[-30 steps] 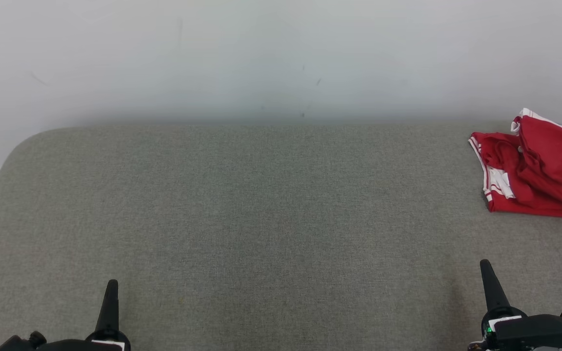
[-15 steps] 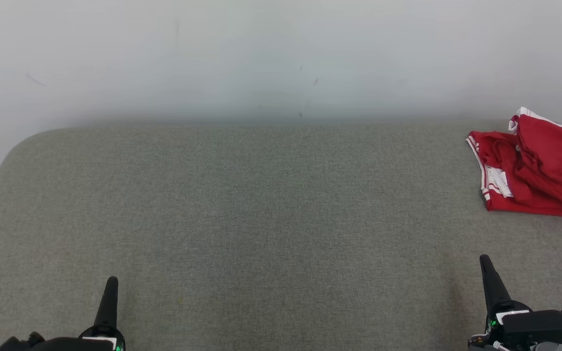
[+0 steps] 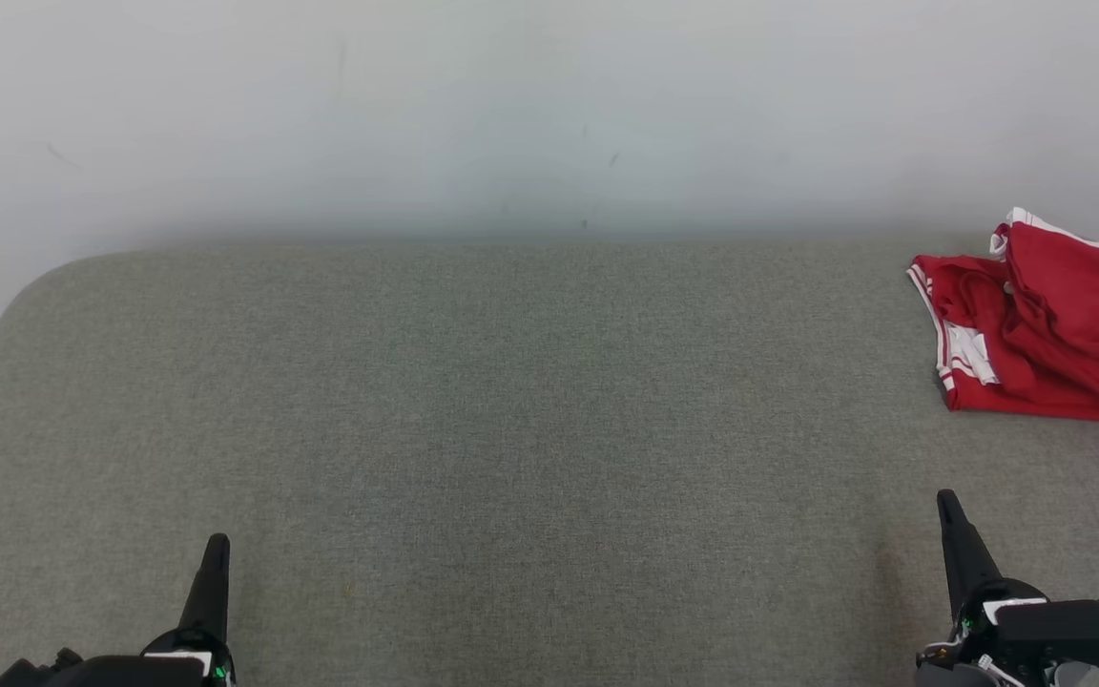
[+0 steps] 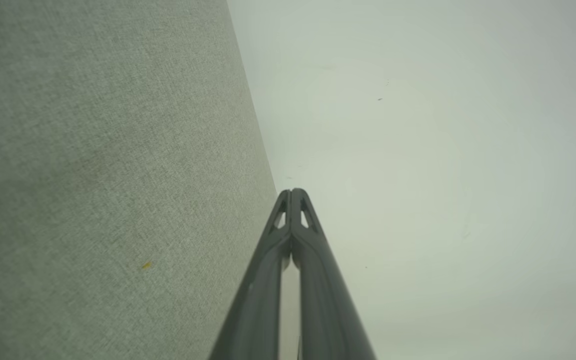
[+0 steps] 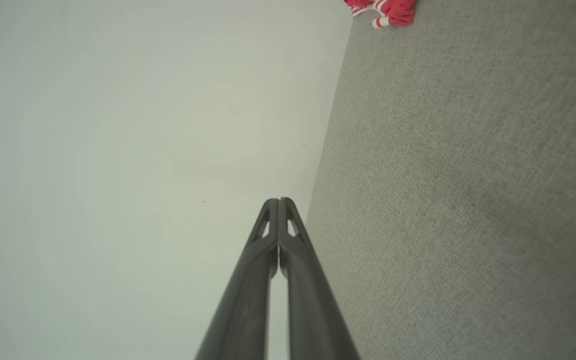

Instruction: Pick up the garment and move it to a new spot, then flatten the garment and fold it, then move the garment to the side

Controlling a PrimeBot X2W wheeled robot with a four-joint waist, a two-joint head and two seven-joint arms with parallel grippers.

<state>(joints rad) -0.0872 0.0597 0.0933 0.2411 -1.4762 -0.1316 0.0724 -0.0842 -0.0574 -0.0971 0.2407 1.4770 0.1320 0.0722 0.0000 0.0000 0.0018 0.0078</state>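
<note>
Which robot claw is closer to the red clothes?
The right gripper: the red garment lies ahead of it, while the left gripper sits far across the grey surface.

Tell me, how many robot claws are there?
2. The left gripper is at the lower left and the right gripper at the lower right, both shut over the gray surface. None looks hidden.

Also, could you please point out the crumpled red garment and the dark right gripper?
crumpled red garment (image 3: 1055,343), head view, middle of the cloth.
dark right gripper (image 3: 946,506), head view, between the tips of its shut fingers.
</note>
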